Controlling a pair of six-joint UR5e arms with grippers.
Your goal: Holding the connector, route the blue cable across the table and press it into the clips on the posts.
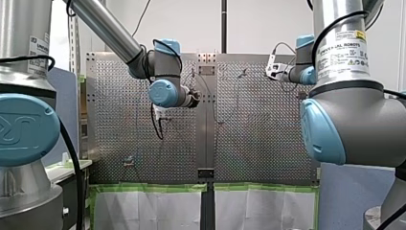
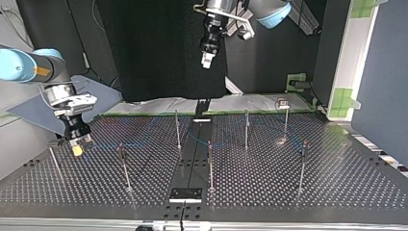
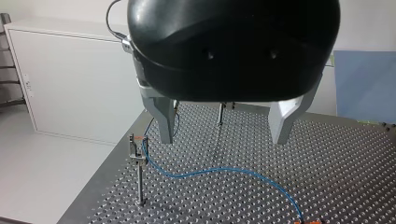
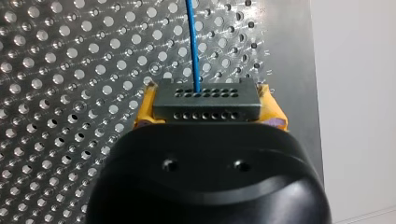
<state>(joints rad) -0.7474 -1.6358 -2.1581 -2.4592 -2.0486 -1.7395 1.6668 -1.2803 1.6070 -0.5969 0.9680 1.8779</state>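
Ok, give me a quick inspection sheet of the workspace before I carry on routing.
Surface: perforated table.
Job's things: connector in my right gripper; upright posts.
Clutter: nothing seen.
Grippers: right shut on the connector; left gripper open, above the table.
Cables: blue cable leaves the connector; elsewhere it curves over the table from one post's clip.
Surroundings: white cabinet, black curtain, green tape.

Bright, even room light, faint glare on the perforated table (image 2: pixel 337 163), dark backdrop (image 2: pixel 159 48) in shade.

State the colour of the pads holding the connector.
Yellow pads flank the grey connector; clearest in the right wrist view.
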